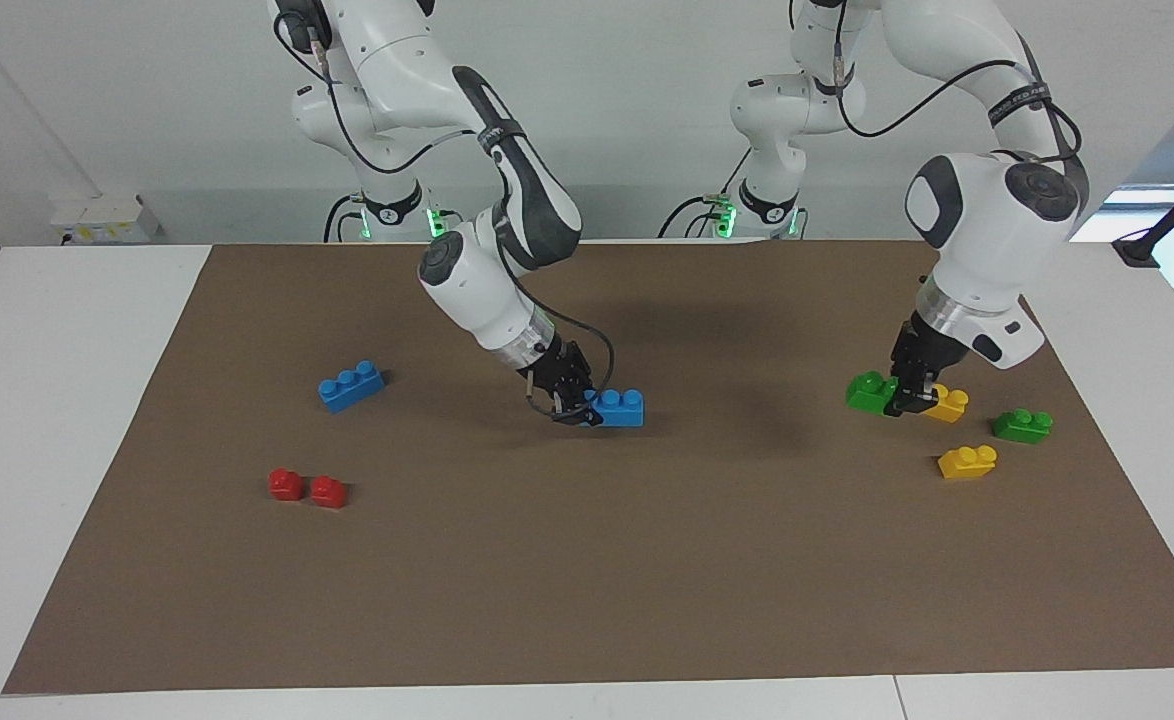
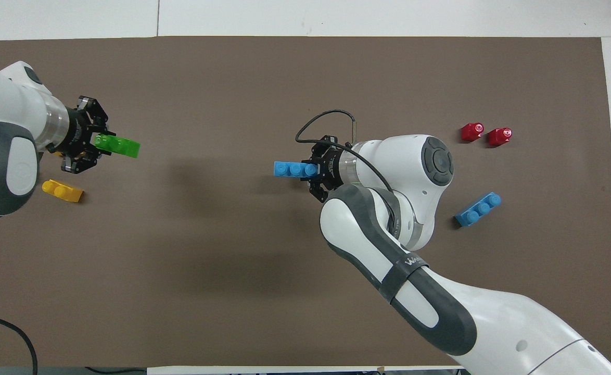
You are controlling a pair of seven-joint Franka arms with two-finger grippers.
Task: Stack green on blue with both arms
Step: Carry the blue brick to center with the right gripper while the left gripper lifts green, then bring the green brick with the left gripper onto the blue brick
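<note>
Presently the green brick [image 1: 869,390] is pinched in my left gripper [image 1: 909,398], raised over the left arm's end of the mat [image 1: 647,600]. The blue brick [image 1: 619,407] is pinched by one end in my right gripper [image 1: 579,408], low over mid-mat, long axis running toward green. The two are well apart; in my judgement, green must travel inward and finish above blue's studs.

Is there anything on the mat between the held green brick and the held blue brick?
Nothing visible. The left end effector holds the green brick, the right end effector the blue brick; only bare brown mat lies between them.
</note>
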